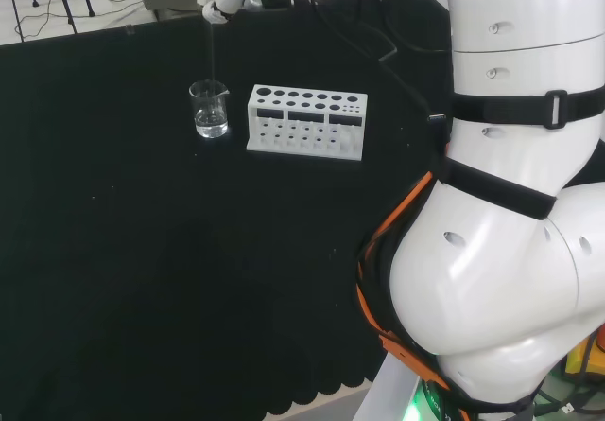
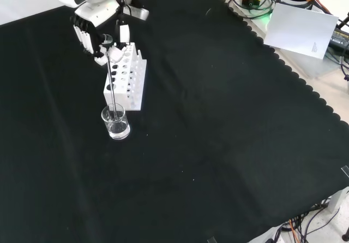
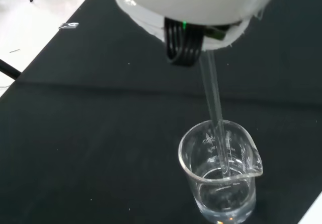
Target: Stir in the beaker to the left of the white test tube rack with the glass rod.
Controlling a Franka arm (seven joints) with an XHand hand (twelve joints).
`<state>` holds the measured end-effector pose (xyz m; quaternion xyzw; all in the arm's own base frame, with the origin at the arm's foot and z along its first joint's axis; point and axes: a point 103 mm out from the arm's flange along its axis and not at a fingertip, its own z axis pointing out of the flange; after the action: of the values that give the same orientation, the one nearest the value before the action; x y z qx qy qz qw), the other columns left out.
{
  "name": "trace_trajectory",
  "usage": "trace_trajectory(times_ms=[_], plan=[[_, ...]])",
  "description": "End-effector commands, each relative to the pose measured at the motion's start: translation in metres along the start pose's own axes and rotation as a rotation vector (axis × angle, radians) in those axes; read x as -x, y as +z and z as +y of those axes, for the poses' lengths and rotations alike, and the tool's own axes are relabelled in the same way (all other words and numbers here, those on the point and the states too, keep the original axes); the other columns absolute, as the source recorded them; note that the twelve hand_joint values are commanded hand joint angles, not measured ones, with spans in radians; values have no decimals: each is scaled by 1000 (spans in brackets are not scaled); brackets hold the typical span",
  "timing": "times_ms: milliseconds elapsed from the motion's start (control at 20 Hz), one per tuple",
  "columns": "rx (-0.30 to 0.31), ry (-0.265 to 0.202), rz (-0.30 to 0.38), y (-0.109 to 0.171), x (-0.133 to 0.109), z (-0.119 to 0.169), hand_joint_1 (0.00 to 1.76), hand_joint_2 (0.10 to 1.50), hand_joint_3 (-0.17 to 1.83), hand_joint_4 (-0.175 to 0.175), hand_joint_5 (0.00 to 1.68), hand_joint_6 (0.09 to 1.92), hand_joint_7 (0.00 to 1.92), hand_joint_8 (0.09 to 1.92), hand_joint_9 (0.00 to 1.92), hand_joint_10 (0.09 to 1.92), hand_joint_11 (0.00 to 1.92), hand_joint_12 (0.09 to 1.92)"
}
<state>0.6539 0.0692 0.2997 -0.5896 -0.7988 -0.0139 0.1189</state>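
**Rod in the beaker, stirring in hand**

The hand point(image 2: 98, 33) hangs above the far end of the white test tube rack point(image 2: 126, 77) in the front view, its fingers point(image 2: 83, 35) curled and pinching the top of the glass rod point(image 2: 112, 84). The rod runs nearly straight down into the glass beaker point(image 2: 115, 122), which stands on the black surface point(image 2: 218, 144) just beside the rack's near end; in the head view the beaker sits to the left of the rack and apart from it. The wrist view shows the rod's lower end dipped into a shallow layer of clear liquid point(image 3: 224, 191) at the bottom of the beaker, close to the spout side of the wall.

The stirring step appears to be under way or about to start. To do it well, the hand should trace small circles, keeping the rod upright and its tip under the liquid but off the bottom. The circle should stay well inside the rim, since a push on the wall could slide or tip the light beaker toward the rack. A slow, even pace should keep the shallow liquid from splashing.
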Motion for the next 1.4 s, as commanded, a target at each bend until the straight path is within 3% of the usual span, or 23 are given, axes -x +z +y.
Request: trace_trajectory(times_ms=[50,350,750,1150,1400], plan=[[-17,17,7,5,5,-7,1332,560,811,-175,1356,308,1357,862,1843,737,1441,984],[-14,2,4,9,-8,-9,1332,559,812,-175,1356,309,1358,861,1843,738,1442,983],[-60,-44,10,29,-34,21,1332,559,813,-175,1356,310,1357,863,1844,739,1443,982],[-53,-29,8,23,-20,40,1332,559,813,-175,1355,311,1357,863,1844,739,1443,982],[-45,9,2,16,3,32,1332,560,812,-175,1354,311,1356,863,1844,739,1443,981]])
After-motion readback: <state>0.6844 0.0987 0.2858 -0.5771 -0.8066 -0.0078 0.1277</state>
